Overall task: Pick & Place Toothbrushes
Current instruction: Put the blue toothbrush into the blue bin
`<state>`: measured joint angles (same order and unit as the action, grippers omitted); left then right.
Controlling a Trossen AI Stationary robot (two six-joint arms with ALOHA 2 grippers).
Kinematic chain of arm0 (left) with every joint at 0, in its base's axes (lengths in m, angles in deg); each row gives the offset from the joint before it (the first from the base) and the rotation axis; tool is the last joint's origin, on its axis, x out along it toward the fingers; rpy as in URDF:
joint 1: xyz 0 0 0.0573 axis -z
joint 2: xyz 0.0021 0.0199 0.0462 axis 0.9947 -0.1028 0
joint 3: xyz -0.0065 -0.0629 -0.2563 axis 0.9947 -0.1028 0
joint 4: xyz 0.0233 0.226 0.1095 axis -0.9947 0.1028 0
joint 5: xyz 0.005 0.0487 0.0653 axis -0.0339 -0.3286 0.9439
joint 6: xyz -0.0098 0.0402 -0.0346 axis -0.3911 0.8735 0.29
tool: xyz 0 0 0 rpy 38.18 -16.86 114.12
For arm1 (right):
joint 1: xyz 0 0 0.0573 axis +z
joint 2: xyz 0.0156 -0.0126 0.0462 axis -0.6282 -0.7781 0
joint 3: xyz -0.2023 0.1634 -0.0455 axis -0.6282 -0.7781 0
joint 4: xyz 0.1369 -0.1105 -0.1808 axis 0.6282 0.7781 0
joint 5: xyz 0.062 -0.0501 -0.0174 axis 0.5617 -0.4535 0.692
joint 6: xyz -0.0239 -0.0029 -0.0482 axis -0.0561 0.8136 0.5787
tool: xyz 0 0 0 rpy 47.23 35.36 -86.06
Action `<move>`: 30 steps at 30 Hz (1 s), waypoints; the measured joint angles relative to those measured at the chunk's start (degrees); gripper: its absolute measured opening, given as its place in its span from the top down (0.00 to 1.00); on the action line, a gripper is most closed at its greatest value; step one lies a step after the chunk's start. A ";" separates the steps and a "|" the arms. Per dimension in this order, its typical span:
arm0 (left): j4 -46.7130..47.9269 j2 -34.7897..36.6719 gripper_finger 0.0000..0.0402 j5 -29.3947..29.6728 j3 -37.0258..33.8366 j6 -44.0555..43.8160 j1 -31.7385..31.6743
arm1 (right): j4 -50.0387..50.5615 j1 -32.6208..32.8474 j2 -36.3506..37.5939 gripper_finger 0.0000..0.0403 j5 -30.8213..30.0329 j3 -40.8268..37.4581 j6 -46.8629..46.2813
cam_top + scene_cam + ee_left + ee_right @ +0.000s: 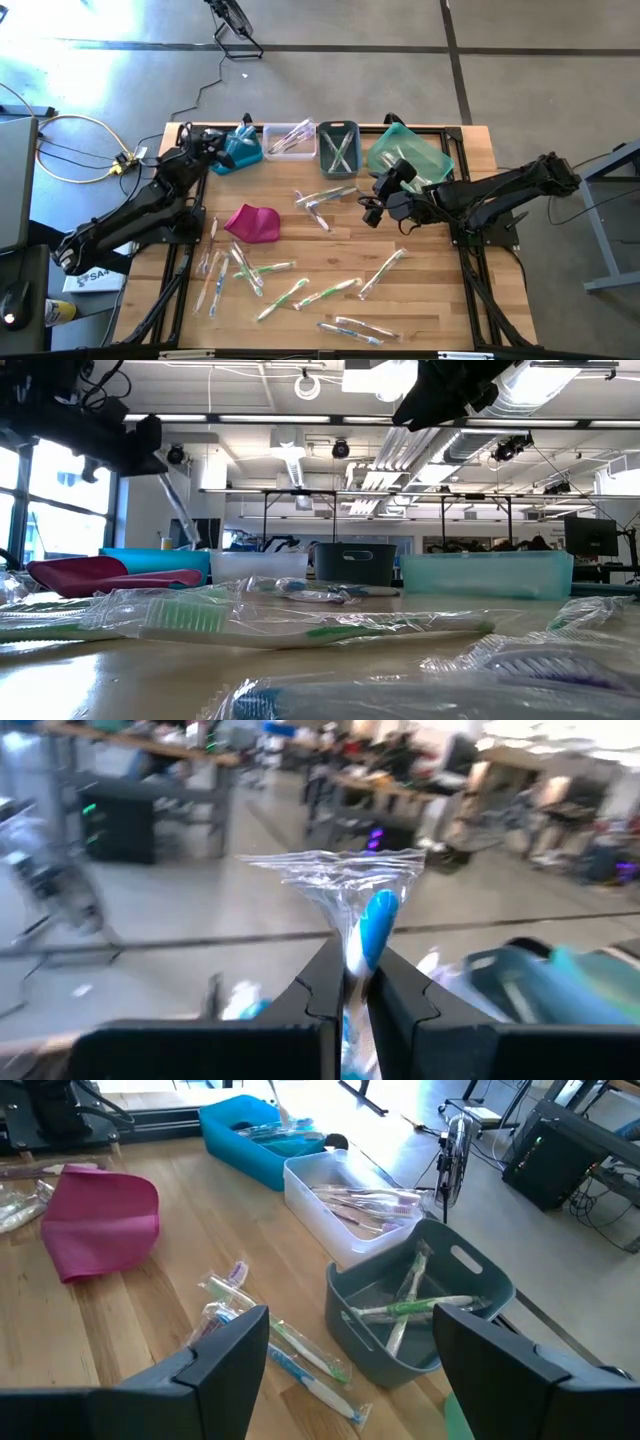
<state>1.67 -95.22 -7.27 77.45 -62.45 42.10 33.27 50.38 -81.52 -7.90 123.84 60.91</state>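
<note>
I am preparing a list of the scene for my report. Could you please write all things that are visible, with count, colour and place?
loose toothbrushes: more than a dozen, wrapped in clear film, green, blue, pink and white, scattered on the table's middle and near side
blue bin: one, far edge, leftmost in the row
clear bin: one, next to it, holds toothbrushes
grey bin: one, holds green toothbrushes
teal bin: one, rightmost, tilted
magenta pouch: one, left of centre
wooden table: one, black frame
cables: yellow and black, on the floor to the left
left hand: shut on a wrapped blue toothbrush, above the blue bin
right hand: open, empty, near the grey bin
</note>
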 joint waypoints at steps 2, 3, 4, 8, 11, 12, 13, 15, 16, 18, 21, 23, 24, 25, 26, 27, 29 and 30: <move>3.58 1.12 0.95 1.76 0.00 -1.32 0.00 | 0.00 0.00 0.00 0.32 -0.01 0.00 0.03; 4.90 1.44 0.95 2.18 0.00 -1.89 0.00 | 0.00 0.00 0.00 0.32 0.00 0.00 0.03; 5.98 1.53 0.95 2.59 0.00 -2.19 0.00 | 0.00 0.00 0.00 0.32 0.00 0.00 0.03; 7.12 1.08 0.95 3.38 0.00 -3.49 0.00 | 0.00 0.00 0.00 0.32 0.00 0.00 0.05; 7.12 0.20 0.95 3.78 0.02 -3.58 0.00 | 0.00 0.00 0.00 0.32 0.00 0.00 0.04; 7.11 -0.14 0.95 3.94 0.02 -3.59 0.00 | 0.00 0.00 0.00 0.32 0.00 0.00 0.02; 7.10 -0.48 0.95 4.09 0.02 -3.73 0.00 | 0.00 0.00 0.00 0.32 0.00 0.00 -0.04; 7.08 -1.33 0.95 4.38 0.04 -4.25 0.00 | 0.00 0.00 0.00 0.32 0.00 0.00 -0.06; 7.07 -1.88 0.95 4.38 0.04 -4.79 0.00 | 0.00 0.00 0.00 0.32 0.00 0.00 -0.08; 7.09 -3.00 0.95 4.38 0.04 -5.22 0.00 | 0.00 0.00 0.00 0.32 0.00 0.00 -0.10; 7.02 -5.03 0.95 4.38 0.04 -6.31 0.00 | 0.00 0.00 0.00 0.32 0.02 0.00 -0.13; 6.54 -6.52 0.95 4.45 0.04 -6.56 0.00 | 0.00 0.00 0.00 0.32 0.02 0.00 -0.13; 6.23 -7.22 0.95 4.49 0.07 -6.56 0.00 | 0.00 0.00 0.00 0.32 0.00 0.00 -0.13; 5.88 -7.91 0.95 4.57 0.07 -6.56 0.00 | 0.00 0.00 0.00 0.32 0.02 0.00 -0.15; 5.51 -8.48 0.95 4.64 0.07 -6.56 0.00 | 0.00 0.00 0.00 0.32 0.02 0.00 -0.15; 5.17 -8.98 0.94 4.70 0.07 -6.57 0.00 | 0.00 0.00 0.00 0.32 0.02 0.00 -0.15; 5.07 -9.71 0.92 4.77 0.09 -6.58 0.00 | 0.00 0.00 0.00 0.32 0.02 0.00 -0.15; 5.15 -10.00 0.90 4.77 0.09 -6.58 0.00 | 0.00 0.00 0.00 0.32 0.02 0.00 -0.15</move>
<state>6.82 -105.22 -2.50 77.54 -69.03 42.10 33.27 50.38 -81.52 -7.88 123.84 60.77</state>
